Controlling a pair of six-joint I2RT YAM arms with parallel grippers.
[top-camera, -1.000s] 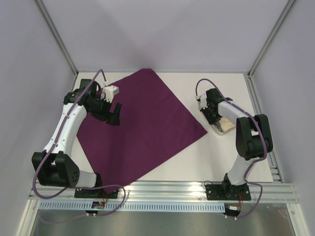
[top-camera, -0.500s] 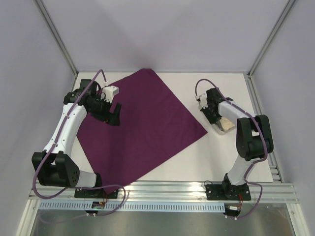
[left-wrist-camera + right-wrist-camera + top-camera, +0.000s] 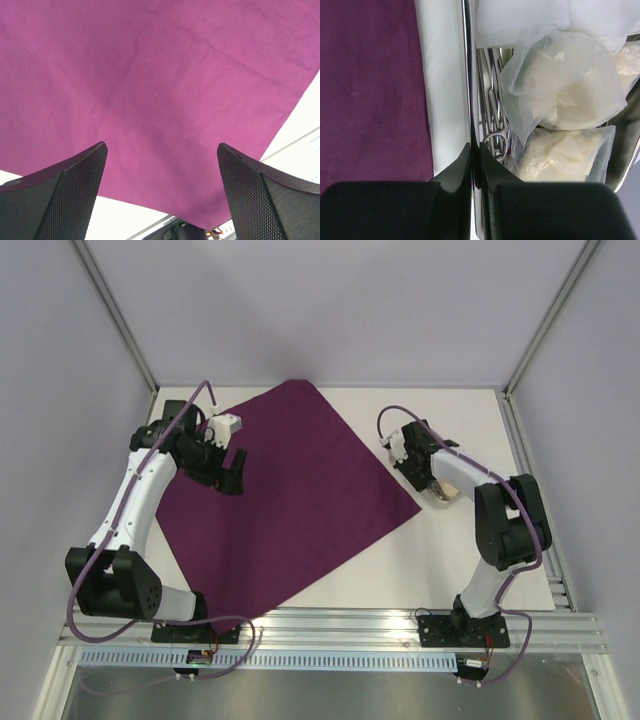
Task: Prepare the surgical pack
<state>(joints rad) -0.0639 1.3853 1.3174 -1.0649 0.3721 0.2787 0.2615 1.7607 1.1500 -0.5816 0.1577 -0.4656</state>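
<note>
The dark-purple cloth [image 3: 300, 490] lies flat on the white table, and it fills the left wrist view [image 3: 150, 75]. My left gripper [image 3: 232, 475] hovers open over its left part, nothing between the fingers [image 3: 161, 146]. My right gripper [image 3: 428, 480] is shut on the left rim of the steel tray [image 3: 468, 75], just right of the cloth's right corner [image 3: 370, 85]. The tray [image 3: 448, 496] holds steel forceps [image 3: 495, 135], white gauze [image 3: 520, 20] and two tan packets [image 3: 565, 90] [image 3: 565, 155].
An aluminium frame rail [image 3: 330, 625] runs along the table's near edge by the arm bases. Slanted frame posts [image 3: 120, 325] [image 3: 550, 320] stand at the back corners. A strip of white table [image 3: 442, 100] separates tray and cloth.
My right gripper has dragged the tray to the left, closer to the cloth's right corner. The left arm has not moved.
</note>
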